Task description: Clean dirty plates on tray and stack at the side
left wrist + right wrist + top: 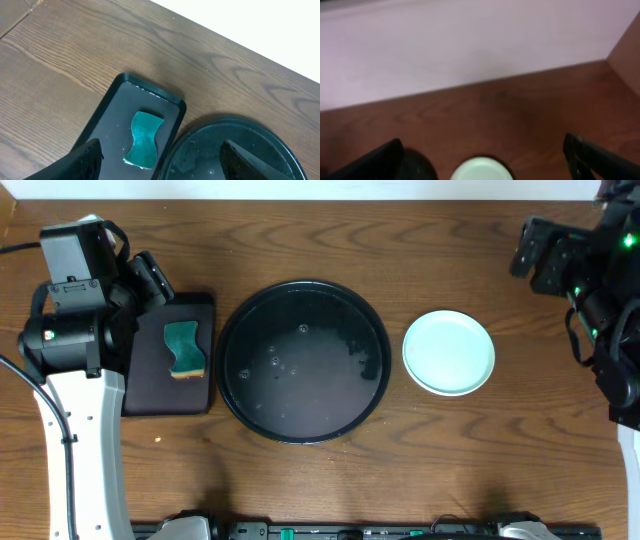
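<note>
With the plates piled on the side just ahead of the empty, wide-spread right gripper and the wet tray bare, the left gripper, likewise spread and empty, hangs over the sponge parked on its rectangular tray, the job apparently done.

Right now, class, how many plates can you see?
1: a pale mint plate on the tabletop right of the round black tray; others may be stacked hidden beneath it.

Plates: we counted one showing from above.
Round trays: we counted one.
Rectangular trays: we counted one.
Sponges: we counted one.
</note>
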### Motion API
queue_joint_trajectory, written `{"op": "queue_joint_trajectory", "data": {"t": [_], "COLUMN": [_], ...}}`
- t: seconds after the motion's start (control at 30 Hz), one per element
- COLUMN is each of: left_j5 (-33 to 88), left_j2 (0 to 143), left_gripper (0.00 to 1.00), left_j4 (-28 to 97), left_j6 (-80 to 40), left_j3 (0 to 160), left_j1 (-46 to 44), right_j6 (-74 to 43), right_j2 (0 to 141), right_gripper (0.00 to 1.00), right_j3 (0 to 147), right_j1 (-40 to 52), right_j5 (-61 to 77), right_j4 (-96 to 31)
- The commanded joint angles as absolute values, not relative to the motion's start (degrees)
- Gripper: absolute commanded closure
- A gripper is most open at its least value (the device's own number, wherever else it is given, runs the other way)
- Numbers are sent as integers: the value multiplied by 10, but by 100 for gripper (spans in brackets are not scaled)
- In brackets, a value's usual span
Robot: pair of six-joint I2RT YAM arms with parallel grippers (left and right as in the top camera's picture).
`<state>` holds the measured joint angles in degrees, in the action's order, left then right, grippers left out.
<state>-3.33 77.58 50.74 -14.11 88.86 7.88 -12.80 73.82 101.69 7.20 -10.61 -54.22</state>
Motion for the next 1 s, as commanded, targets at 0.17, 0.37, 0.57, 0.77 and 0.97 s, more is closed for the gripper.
{"op": "queue_joint_trajectory", "data": {"t": [0.17,0.37,0.57,0.77,0.97], "left_j5": [-34,-34,-34,-34,-34], "left_j2": [771,771,771,771,771], "left_gripper": [24,24,24,24,24], "left_j4": [508,508,508,508,508], "left_j6": [-138,-138,-138,-138,-138], "left_j3": [888,888,888,888,888], "left_j1": [80,80,80,80,80], "right_j6": [-135,-132,-121,-114,-36], "right_j2": [737,708,603,462,307], "right_gripper": [1,1,1,1,1], "right_j3": [1020,984,822,620,398], "right_j1": [78,73,64,41,0], "right_j5": [-67,-72,-71,-60,33], "right_j4": [-560,-573,-456,-319,-170]}}
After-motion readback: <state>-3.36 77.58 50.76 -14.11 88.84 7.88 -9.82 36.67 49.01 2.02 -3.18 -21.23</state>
